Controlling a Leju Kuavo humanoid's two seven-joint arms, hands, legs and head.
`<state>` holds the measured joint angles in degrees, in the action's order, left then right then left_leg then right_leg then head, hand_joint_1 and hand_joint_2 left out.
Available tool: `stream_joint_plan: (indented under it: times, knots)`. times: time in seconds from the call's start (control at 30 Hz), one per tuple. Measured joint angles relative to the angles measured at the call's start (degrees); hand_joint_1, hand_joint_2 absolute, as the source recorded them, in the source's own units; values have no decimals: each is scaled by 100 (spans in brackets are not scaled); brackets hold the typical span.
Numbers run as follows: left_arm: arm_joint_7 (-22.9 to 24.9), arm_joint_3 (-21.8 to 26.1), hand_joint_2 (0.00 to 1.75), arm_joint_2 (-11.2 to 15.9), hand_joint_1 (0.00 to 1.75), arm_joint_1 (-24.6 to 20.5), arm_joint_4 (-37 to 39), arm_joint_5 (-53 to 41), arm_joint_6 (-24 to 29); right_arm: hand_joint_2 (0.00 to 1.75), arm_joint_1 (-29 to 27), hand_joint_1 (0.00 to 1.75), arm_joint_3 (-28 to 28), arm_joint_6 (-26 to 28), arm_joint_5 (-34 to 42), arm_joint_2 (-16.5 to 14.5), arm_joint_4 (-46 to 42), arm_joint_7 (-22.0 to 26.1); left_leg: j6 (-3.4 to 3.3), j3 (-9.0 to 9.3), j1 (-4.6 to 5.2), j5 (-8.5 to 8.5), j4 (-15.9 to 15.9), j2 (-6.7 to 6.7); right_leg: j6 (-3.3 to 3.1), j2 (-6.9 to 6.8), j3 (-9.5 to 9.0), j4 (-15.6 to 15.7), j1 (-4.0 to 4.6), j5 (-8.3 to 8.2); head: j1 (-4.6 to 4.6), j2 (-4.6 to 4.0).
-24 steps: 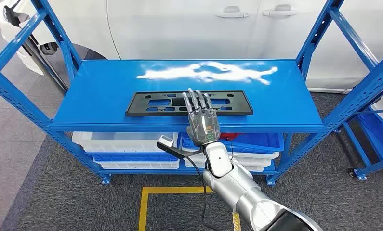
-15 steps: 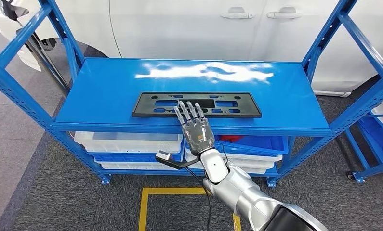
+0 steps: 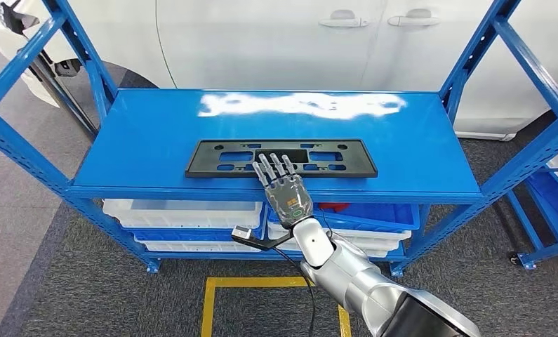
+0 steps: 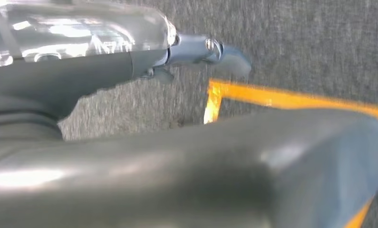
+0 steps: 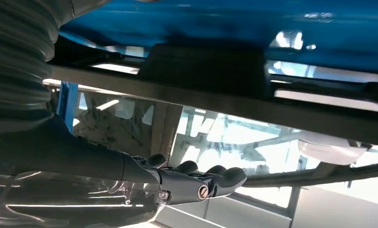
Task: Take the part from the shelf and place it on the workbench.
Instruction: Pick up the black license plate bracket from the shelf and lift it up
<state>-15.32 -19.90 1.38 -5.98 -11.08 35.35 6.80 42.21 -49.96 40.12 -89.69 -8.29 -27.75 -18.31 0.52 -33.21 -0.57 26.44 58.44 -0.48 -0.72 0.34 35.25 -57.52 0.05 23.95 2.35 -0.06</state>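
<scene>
At the far left, the blue shelf [image 3: 156,133] rises on perforated uprights, its top board glossy under a streak of glare. Below that board sit white bins [image 3: 184,209] on the left half of the lower level. Moving toward the middle, the part [image 3: 220,158], a flat black rectangular frame with cut-out slots, lies flat on the top board, near its front edge and running parallel to it. The right hand [image 3: 284,184] reaches up from below centre, palm down, fingers straight and slightly fanned, their tips lying over the part's front edge around its middle; nothing is clasped in it, and whether the tips press on the plastic cannot be told. On the floor in front of the shelf runs a yellow line [image 3: 251,282]. Further right, blue bins [image 3: 374,210] fill the lower level, and a white car [image 3: 374,42] stands behind the shelf. The left hand [image 4: 210,50] hangs over grey carpet, its state unclear.
</scene>
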Motion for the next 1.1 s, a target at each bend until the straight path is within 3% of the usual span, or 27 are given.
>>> stream_joint_plan:
  times: [0.07, 0.13, 0.17, 0.2, 0.23, 0.3, 0.37, 0.47, 0.53, 0.57, 0.63, 0.67, 0.7, 0.73, 0.8, 0.87, 1.0, 1.07, 1.1]
  knots:
    - [-4, 3, 0, 2, 0, -6, 0, -15, -1, 175, 29, 0, -1, 1, 1, -3, -4, -4, 43, -190, -8, 231, 444, 11, -52, -12, -80, 53, -27, 9, 1, 0]
    - [-6, 4, 0, 1, 0, -1, 0, -24, -1, 175, 47, 0, 3, 1, 1, -3, -7, -3, 80, -600, -15, 535, 1229, 13, -86, -20, -121, 54, -16, 42, 1, 0]
    - [-5, 6, 0, 2, 0, 7, 0, -26, -1, 175, 47, 0, 8, 1, 1, -2, -14, -2, 93, -773, -18, 592, 1512, 13, -92, -19, -138, 50, -12, 60, 1, 0]
    - [-5, 7, 0, 2, 0, 16, 0, -28, 0, 175, 47, 0, 16, 1, 1, -2, -27, -1, 101, -852, -19, 534, 1591, 13, -92, -14, -159, 44, -10, 80, 1, 0]
    - [-4, 9, 0, 4, 0, 24, 0, -32, 0, 175, 48, 0, 30, 1, 1, -2, -48, -1, 101, -812, -20, 363, 1430, 14, -86, -9, -186, 36, -10, 104, 1, 0]
    - [-3, 13, 0, 9, 0, 25, 0, -46, 0, 175, 59, 0, 73, 1, 1, -1, -121, 11, 79, -481, -17, -86, 662, 18, -54, 1, -254, 14, -7, 169, 1, -1]
    - [2, 14, 0, 10, 0, 12, 0, -61, -4, 175, 88, 0, 136, 1, 1, 2, -201, 43, 32, -214, -3, -277, 83, 15, -5, 5, -274, -20, 14, 220, -1, -1]
    - [18, 14, 0, 7, 0, 2, 0, -67, -15, 175, 119, 0, 219, 1, 1, 5, -289, 96, -59, -177, 2, -247, -17, 5, 70, 4, -257, -31, 25, 252, 0, 1]
    - [22, 14, 0, 1, 0, -2, 0, -69, -26, 175, 137, 0, 259, 1, 1, 6, -331, 112, -119, -157, -14, -246, -44, 8, 131, 0, -184, -206, 17, 379, -1, 0]
    - [25, 14, 0, -2, 0, -11, 0, -71, -32, 175, 146, 0, 274, 1, 1, 7, -343, 115, -144, -146, -22, -245, -57, 11, 160, -2, -63, -456, 9, 515, -1, 0]
    - [33, 14, 0, -3, 0, -25, 0, -74, -41, 175, 139, 0, 289, 1, 1, 14, -351, 119, -176, -142, -17, -229, -56, 13, 193, -4, 348, -1232, -14, 832, -1, -1]
    - [39, 14, 0, -3, 0, -26, 0, -75, -44, 175, 121, 0, 291, 1, 1, 21, -352, 120, -182, -139, -15, -220, -53, 12, 202, -4, 545, -1560, -24, 911, -1, -1]
    - [44, 14, 0, -4, 0, -24, 0, -77, -45, 175, 104, 0, 290, 1, 1, 27, -351, 120, -184, -132, -14, -208, -48, 9, 204, -4, 661, -1702, -31, 876, -1, -1]
    - [48, 14, 0, -7, 0, -23, 0, -78, -45, 175, 93, 0, 287, 1, 1, 33, -351, 119, -180, -120, -14, -195, -42, 5, 197, -4, 660, -1608, -36, 727, -1, -1]
    - [50, 14, 0, -14, 0, -25, 0, -80, -38, 175, 98, 0, 279, 1, 1, 37, -350, 115, -158, -78, -14, -159, -35, -4, 157, -4, 379, -874, -36, 259, -1, -1]
    - [47, 15, 0, -21, 0, -33, 0, -82, -24, 175, 119, 0, 257, 1, 1, 37, -349, 107, -115, -55, 2, -127, -31, -8, 113, -3, 100, -228, -8, 20, -1, -1]
    - [32, 20, 0, -22, 0, -37, 0, -83, -4, 175, 146, 0, 120, 1, 1, 44, -320, 81, 8, -28, 2, -81, -43, 0, 20, 7, -6, -26, 9, 26, 0, 0]
    - [20, 25, 0, -23, 0, -45, 0, -82, 1, 175, 177, 0, 10, 1, 1, 44, -293, 73, 52, -145, 0, 99, 259, 8, -41, -3, -74, 35, -20, 22, 1, -1]
    - [14, 27, 0, -23, 0, -45, 0, -81, 2, 175, 190, 0, -49, 0, 1, 44, -273, 70, 68, -297, -10, 254, 583, 12, -65, -10, -100, 47, -20, 32, 1, -1]
